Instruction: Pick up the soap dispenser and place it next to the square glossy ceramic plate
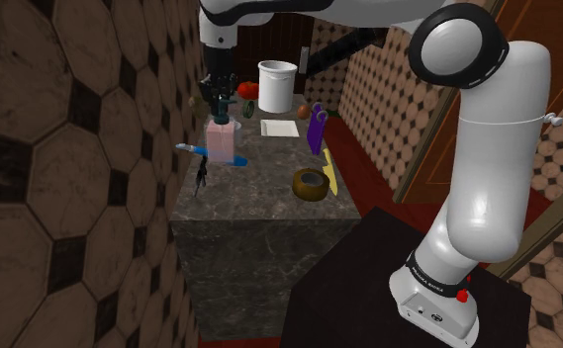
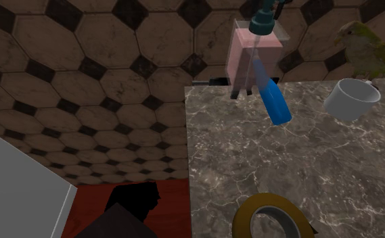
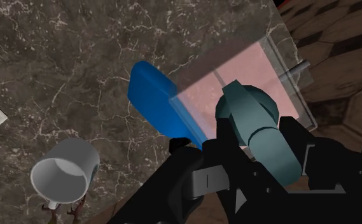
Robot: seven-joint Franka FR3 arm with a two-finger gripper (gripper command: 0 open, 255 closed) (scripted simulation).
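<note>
- Dark veined stone makes up the surface (image 1: 269, 213), pushed against a wall of brown and black tiles (image 1: 61, 148).
- At the wall edge of that stone, the end effector (image 1: 218, 97) points straight down with its two black fingers closed on the teal pump head (image 3: 252, 114) of the soap dispenser (image 1: 223, 140).
- Gripping the pump is probably the sensible choice, since the clear, pink-filled body below looks too broad for the fingers.
- The dispenser hangs upright directly below the end effector. I cannot tell whether its base has left the stone.
- A blue tool (image 3: 154, 95) lies slanted just below the end effector, against the dispenser's side, so a lift might drag it.
- The square white plate (image 1: 279, 128) lies off to the side of the end effector, away from the wall, and the stone around it looks bare.
- A pale cup (image 3: 62, 168) stands upright between the end effector and the plate, so the carry should pass above it.
- A white jar (image 1: 277, 84), a purple thing (image 1: 316, 127) and a brown ring (image 1: 311, 184) stand farther from the end effector than the plate.
</note>
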